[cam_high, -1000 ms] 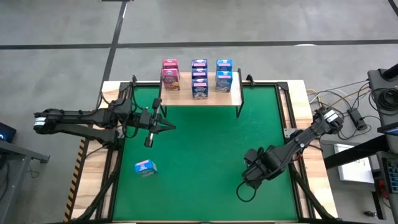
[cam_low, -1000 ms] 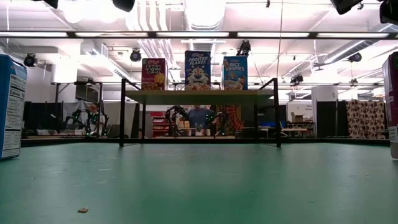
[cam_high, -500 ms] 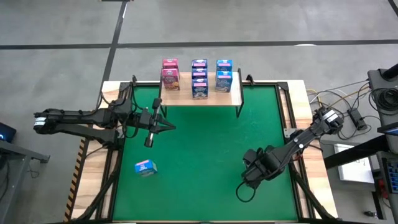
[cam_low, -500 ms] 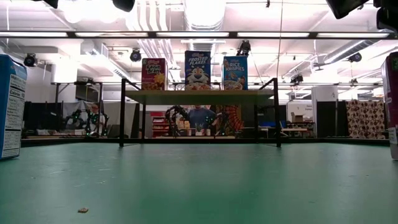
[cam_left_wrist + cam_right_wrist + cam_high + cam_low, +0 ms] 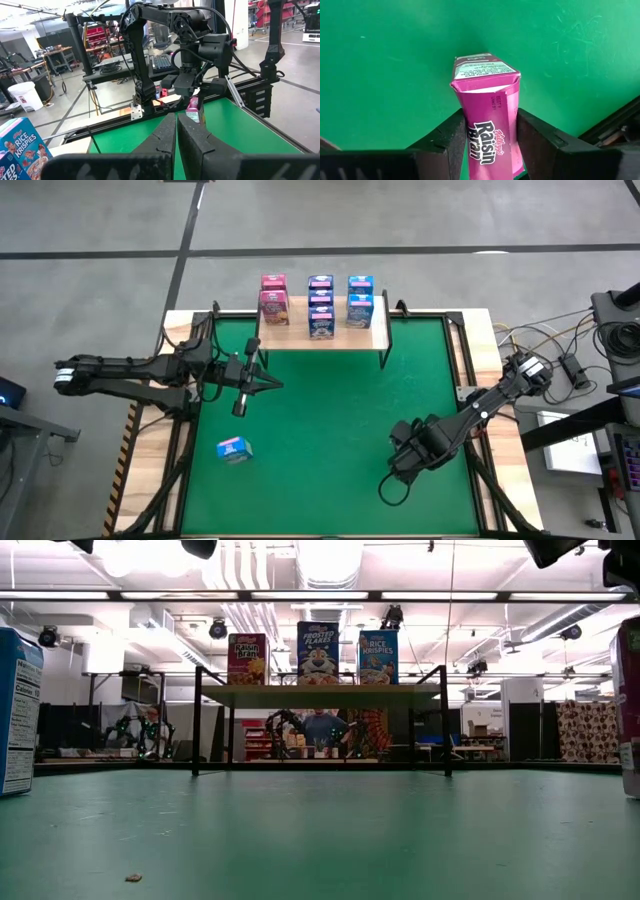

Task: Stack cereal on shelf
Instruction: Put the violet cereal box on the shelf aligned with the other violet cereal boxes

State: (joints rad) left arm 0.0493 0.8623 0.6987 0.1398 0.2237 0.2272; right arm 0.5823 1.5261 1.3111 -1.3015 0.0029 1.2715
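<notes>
Magenta cardboard fills your right wrist view: the Raisin Bran box (image 5: 489, 125) stands upright on the green mat (image 5: 380, 75), and the right gripper (image 5: 487, 137) has a finger on each side, pressed to its walls, so it can be carried upright. From above, at lower right, the arm hides this box. The left gripper (image 5: 268, 384), fingers closed on nothing, waits at centre left, near a blue box (image 5: 233, 448) at lower left. Farther off, upper centre, the shelf (image 5: 380, 332) carries seven boxes (image 5: 320, 305); the low view shows only three fronts.
</notes>
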